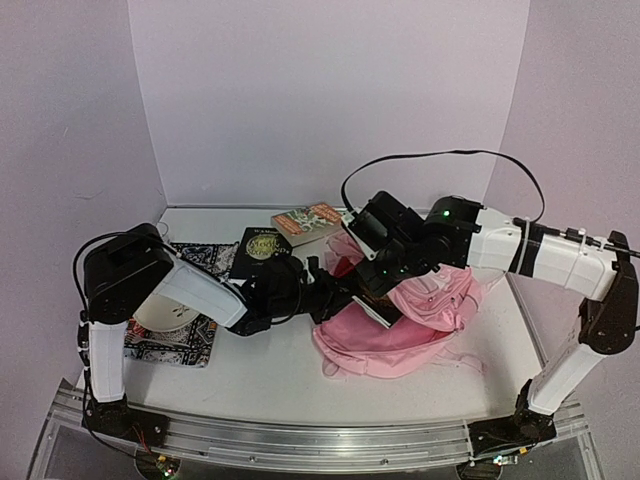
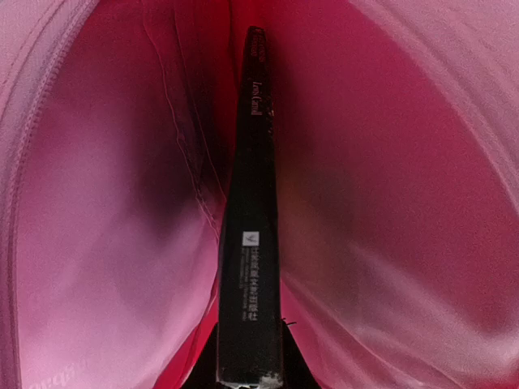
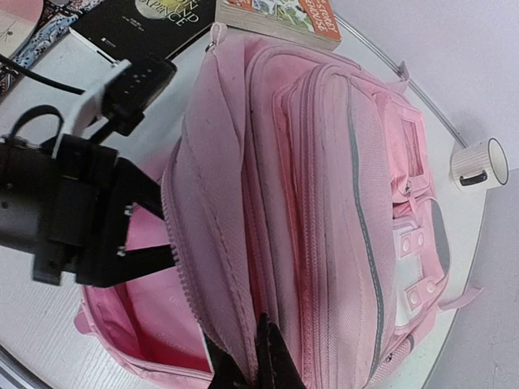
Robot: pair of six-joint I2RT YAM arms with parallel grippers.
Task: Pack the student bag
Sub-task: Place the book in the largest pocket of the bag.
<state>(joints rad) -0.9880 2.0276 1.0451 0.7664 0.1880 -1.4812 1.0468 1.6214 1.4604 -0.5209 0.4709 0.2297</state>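
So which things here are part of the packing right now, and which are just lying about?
In use: student bag, held open by the right pincer; black-spined book, gripped by the left pincer inside it.
Lying about: round-emblem black book, colourful book, white cup, patterned cloth with white dish.

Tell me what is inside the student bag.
A thin black book, gripped edge-on by the left hand, pokes into the student bag between its pink lining walls. The bag's bottom and zipped pockets' contents are covered.
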